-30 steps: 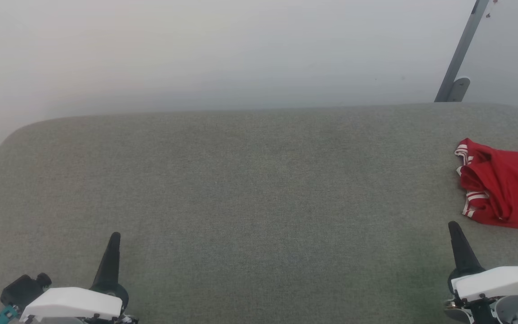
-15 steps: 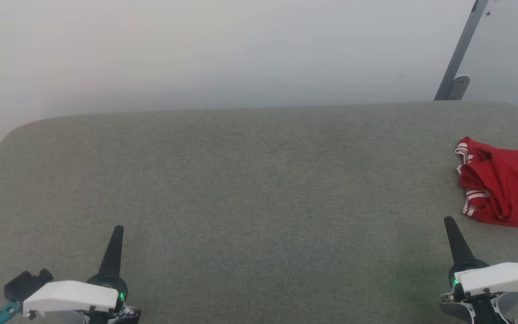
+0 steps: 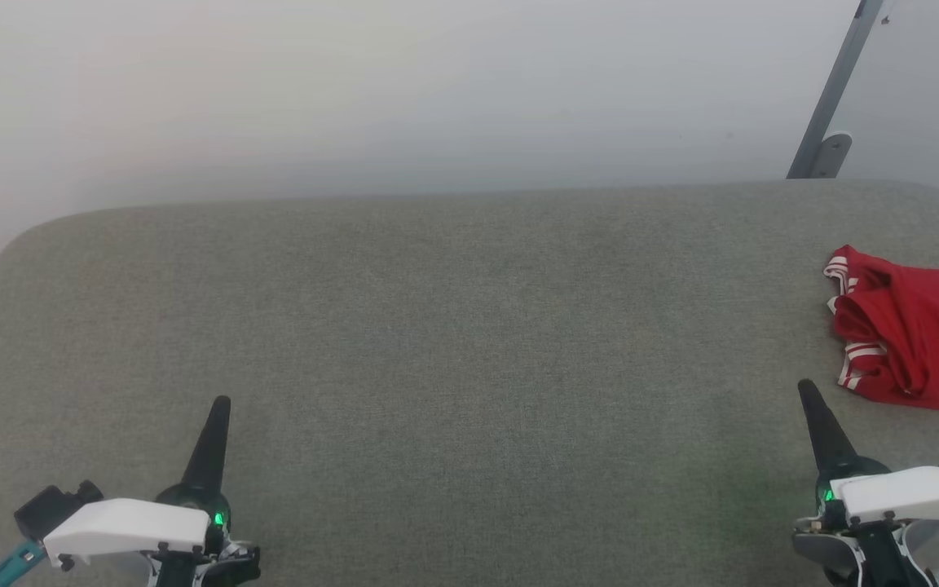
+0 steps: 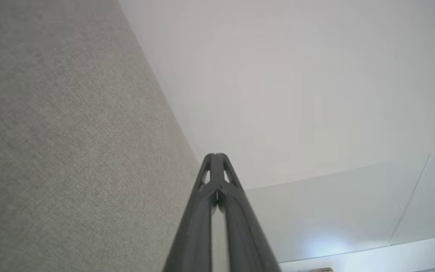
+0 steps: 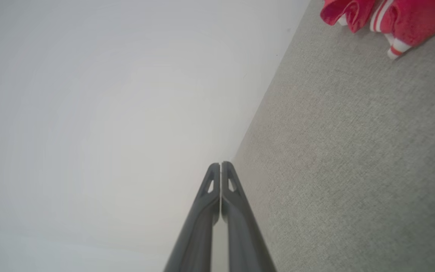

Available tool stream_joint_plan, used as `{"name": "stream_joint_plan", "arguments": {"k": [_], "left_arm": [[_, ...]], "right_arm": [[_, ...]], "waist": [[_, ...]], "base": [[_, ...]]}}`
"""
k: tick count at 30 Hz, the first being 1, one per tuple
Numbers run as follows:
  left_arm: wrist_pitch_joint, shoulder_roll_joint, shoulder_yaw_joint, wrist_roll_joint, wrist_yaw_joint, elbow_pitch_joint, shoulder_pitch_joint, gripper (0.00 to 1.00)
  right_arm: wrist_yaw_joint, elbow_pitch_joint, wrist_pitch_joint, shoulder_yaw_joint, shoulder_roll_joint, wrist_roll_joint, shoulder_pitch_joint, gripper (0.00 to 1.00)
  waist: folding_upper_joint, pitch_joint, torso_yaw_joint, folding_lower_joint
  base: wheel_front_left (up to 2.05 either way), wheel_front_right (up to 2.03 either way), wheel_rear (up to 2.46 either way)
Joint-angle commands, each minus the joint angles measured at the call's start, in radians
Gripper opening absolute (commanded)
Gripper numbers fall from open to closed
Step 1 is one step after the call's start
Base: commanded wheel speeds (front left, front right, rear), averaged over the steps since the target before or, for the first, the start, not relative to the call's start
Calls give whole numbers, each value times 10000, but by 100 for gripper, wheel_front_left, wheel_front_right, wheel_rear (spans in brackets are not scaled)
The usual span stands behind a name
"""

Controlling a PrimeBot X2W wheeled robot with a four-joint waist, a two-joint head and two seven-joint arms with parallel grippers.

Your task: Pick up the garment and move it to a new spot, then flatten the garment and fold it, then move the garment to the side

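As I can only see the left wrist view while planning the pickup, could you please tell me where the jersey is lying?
Observer: The red jersey lies crumpled at the table's right end, partly cut off by the head view's edge.
Operator: Is the right gripper near it?
Observer: The right gripper is shut and empty, just left of it in the head view, not touching.
Operator: Which edge faces the gripper?
Observer: The one with striped trim.
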Motion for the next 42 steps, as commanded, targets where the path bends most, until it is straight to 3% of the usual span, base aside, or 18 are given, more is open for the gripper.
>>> {"name": "stream_joint_plan", "arguments": {"k": [1,42], "left_arm": [[63,8,61,-192,-34,-34,-249,0],[818,-426,255,-2437,-49,67,-613,0]], "right_arm": [[6,-112,75,-25,27,218,-161,0],[4,-349,824,-125,356,2895,-307,0]], "waist": [[-1,4,-1,0],[-1,148,-51,0]], "base": [[0,0,0],[0,0,0]]}}
